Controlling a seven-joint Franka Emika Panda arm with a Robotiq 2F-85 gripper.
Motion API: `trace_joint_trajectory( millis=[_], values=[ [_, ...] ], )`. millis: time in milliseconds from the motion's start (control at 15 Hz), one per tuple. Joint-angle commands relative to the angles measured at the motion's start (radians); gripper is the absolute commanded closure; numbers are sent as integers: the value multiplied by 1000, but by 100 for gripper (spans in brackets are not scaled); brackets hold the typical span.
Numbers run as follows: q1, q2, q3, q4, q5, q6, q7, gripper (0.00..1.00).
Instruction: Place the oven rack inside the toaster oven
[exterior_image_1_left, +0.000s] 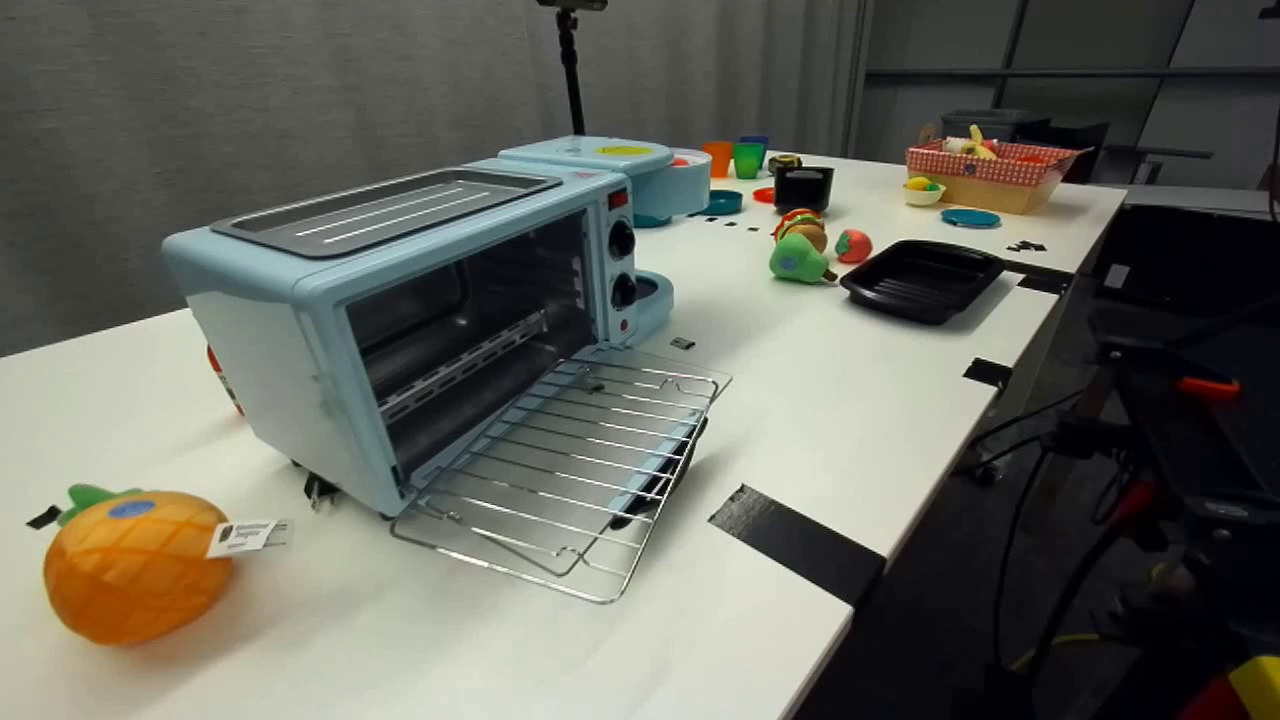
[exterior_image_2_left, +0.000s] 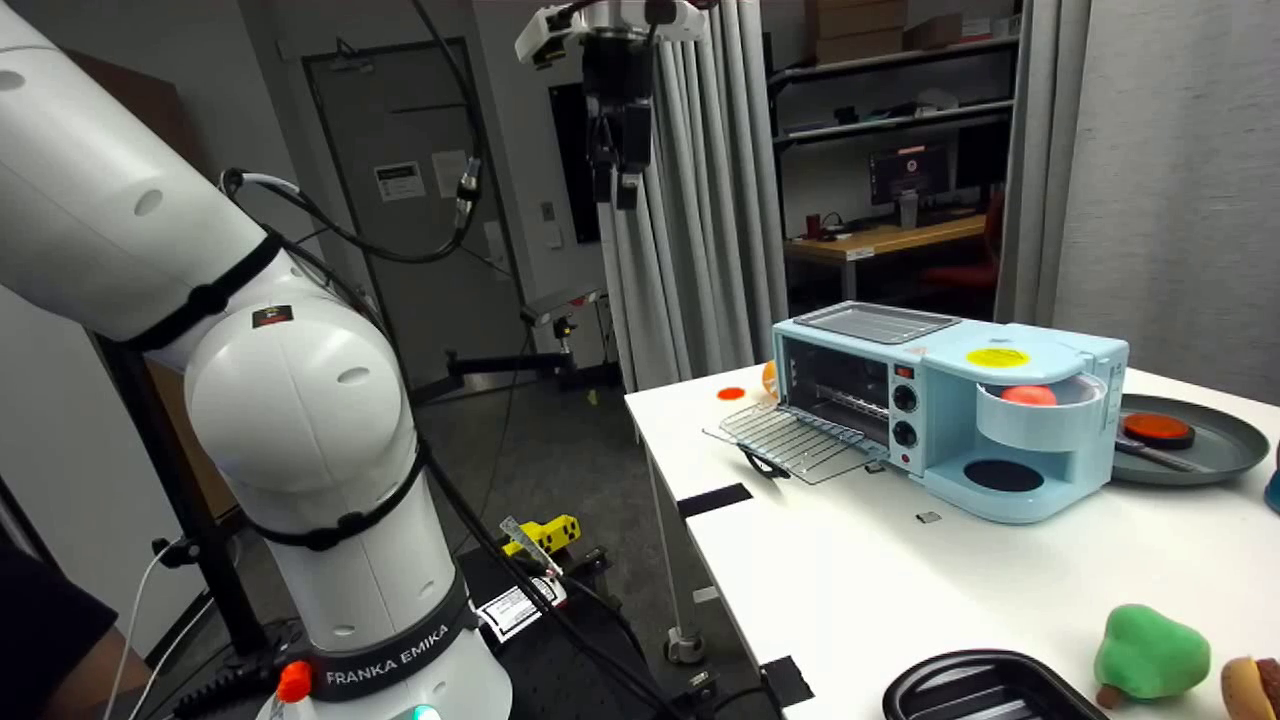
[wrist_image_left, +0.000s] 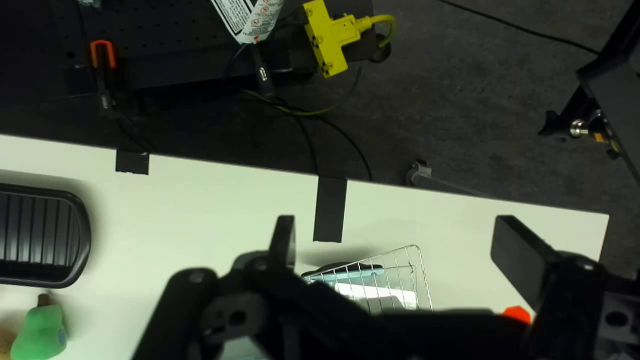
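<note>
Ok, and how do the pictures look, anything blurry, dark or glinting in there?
Wrist view: the gripper is dark and out of focus, the table looks slightly greenish, and the black tray throws a soft shadow; in an exterior view, the bars of the rack glint; in both exterior views, the inside of the oven is dim.

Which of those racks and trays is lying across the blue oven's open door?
The silvery wire oven rack; the black ridged tray lies on the table, and the grey tray sits atop the toaster oven.
</note>
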Motion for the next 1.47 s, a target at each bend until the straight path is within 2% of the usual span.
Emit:
trace_joint_trajectory(
  millis=[0,800,1400],
  values=[
    [-9,0,7,3,3,-4,-3,0],
    [0,45,22,-3,-10,42,-29,0],
    [14,211,59,-56,7,291,-3,0]
  ],
)
